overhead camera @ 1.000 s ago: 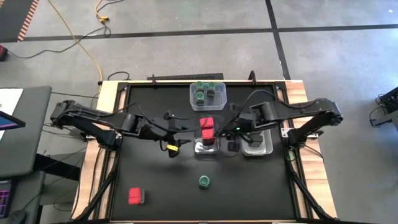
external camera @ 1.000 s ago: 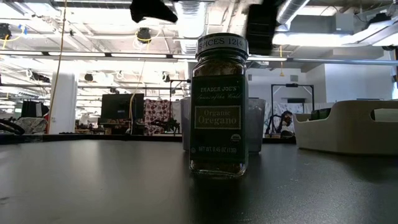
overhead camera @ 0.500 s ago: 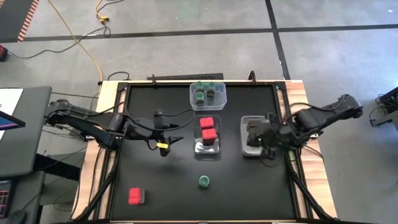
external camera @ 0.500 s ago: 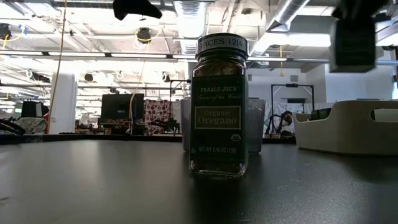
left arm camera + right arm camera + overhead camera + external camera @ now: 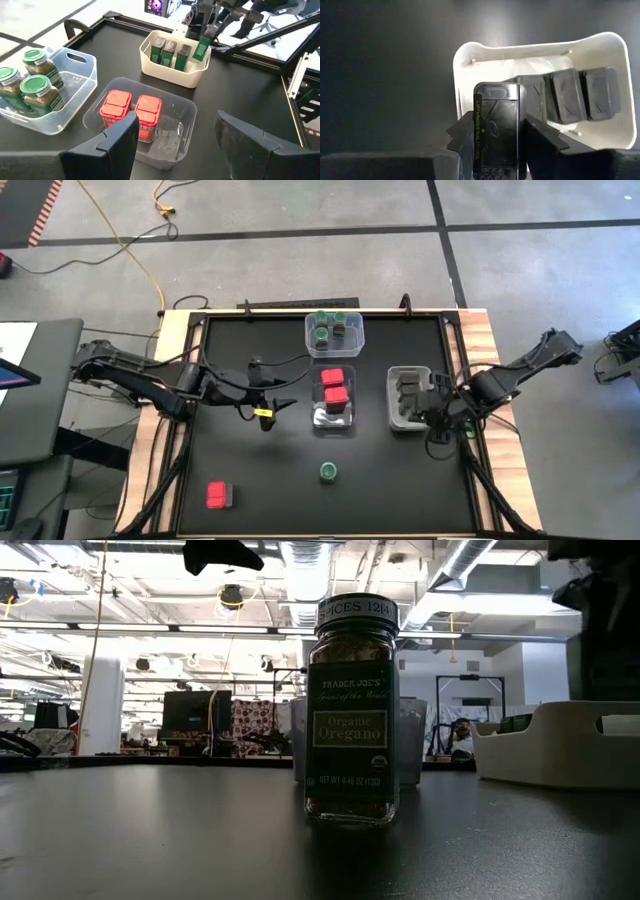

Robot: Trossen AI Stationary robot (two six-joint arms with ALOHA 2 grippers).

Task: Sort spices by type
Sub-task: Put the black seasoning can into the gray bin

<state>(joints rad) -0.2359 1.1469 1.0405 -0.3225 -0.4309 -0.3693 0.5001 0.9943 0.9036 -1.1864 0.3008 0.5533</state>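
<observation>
My right gripper [image 5: 497, 150] is shut on a dark blocky spice container [image 5: 497, 125] above the white tub [image 5: 465, 65], which holds three more dark blocks [image 5: 565, 95]. In the high view this gripper [image 5: 428, 406] hangs over that tub [image 5: 393, 422]. My left gripper [image 5: 185, 145] is open and touches nothing; it hovers left of the clear tub [image 5: 318, 423] with two red containers [image 5: 335, 386]. Three green-lidded jars [image 5: 330, 328] stand in the far clear tub. One green-lidded jar [image 5: 328, 471] and one red container [image 5: 217, 496] stand on the mat. My right gripper pinches the dark container [image 5: 202, 48] between its two fingers [image 5: 466, 136], one on each broad side. The fingers come from above, pointing down. The container is lifted clear and hangs slightly tilted over the open end of the white tub.
The black mat [image 5: 260, 470] has free room at its near side around the lone jar and red container. Wooden table edges [image 5: 170, 330] frame it. In the low view the oregano jar [image 5: 352, 710] stands close, with the white tub [image 5: 560, 745] behind it on the right.
My right gripper has carried the dark container from beside the middle clear tub toward the table's right edge, coming over the white tub. My left gripper has drawn back a little toward the table's left edge, still open.
</observation>
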